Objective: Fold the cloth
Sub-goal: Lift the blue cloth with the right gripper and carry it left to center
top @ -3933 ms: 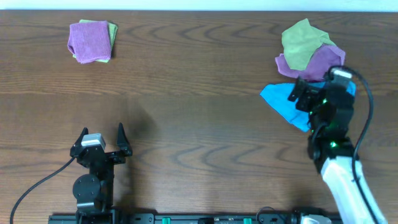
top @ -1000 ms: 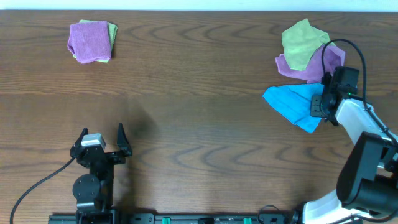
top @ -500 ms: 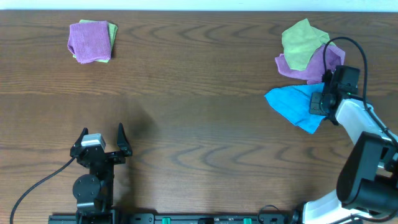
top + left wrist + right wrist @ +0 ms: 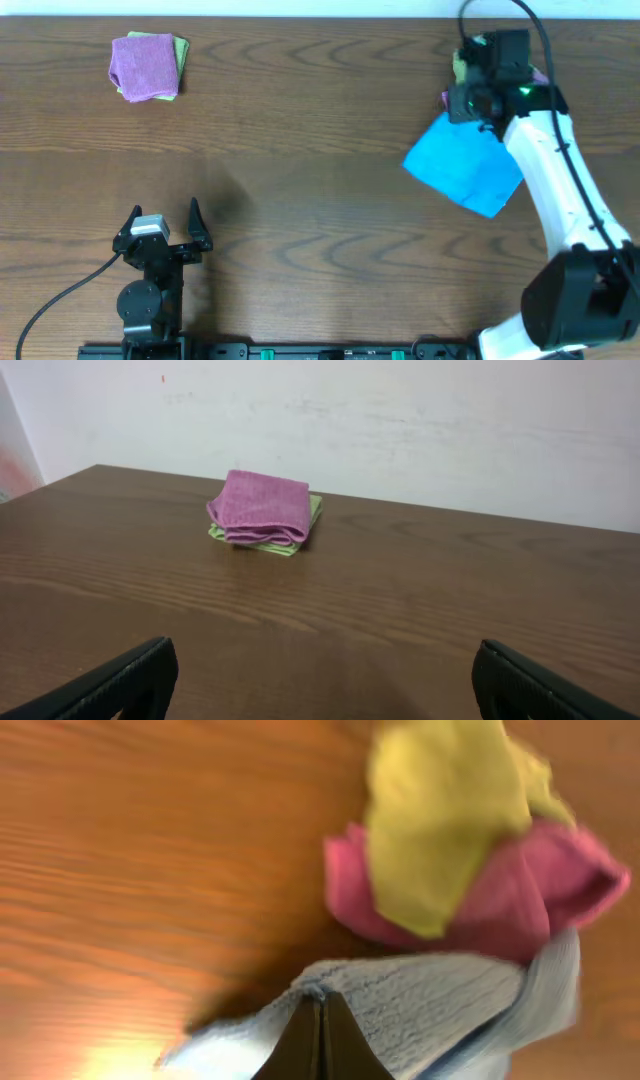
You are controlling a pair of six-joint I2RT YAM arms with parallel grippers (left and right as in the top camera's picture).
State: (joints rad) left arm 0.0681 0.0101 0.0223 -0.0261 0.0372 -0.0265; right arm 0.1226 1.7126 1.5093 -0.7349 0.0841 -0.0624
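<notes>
Barely started: right claw (image 4: pixel 320 1036) is pinched tight on the blue towel (image 4: pixel 462 165), which looks lifted off the counter (image 4: pixel 320 150) near the far-right crumpled pile (image 4: pixel 470 850). No fold yet. Left claw (image 4: pixel 164 212) gapes empty.

My overhead feed is evenly lit and sharp; the right wrist view is motion-blurred and orange-tinted (glare on the tabletop (image 4: pixel 90 1055), lower left).

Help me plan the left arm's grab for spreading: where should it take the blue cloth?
On the blue cloth, probably the free corner pointing toward the left gripper, approached from that side: the right gripper pinches the far edge, leaving that corner jutting out unobstructed.
</notes>
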